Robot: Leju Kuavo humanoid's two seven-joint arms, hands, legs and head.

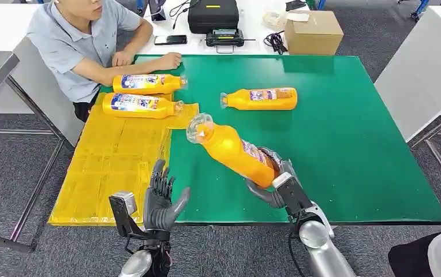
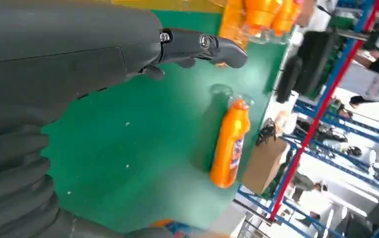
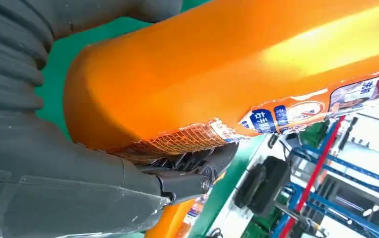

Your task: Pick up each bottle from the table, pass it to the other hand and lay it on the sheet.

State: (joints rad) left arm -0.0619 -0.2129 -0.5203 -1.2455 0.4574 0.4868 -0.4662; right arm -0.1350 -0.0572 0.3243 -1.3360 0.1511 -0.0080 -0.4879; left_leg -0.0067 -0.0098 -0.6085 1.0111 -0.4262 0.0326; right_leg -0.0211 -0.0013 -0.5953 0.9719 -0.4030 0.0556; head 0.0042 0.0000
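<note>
Bottle (image 1: 234, 149) held by its base in right hand (image 1: 272, 180), tilted above green surface (image 1: 351, 144), neck toward left hand (image 1: 161, 199), which waits open, empty. Base-only grip; could slip at handover.

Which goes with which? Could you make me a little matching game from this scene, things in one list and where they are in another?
Things:
1. bottle in the right hand
2. lone bottle
3. two bottles
4. left hand

Places or states:
A. lying on the yellow sheet
B. open, holding nothing
C. lifted, tilted over the green mat
D. lying on the green mat

Pairs: 1-C, 2-D, 3-A, 4-B
</note>
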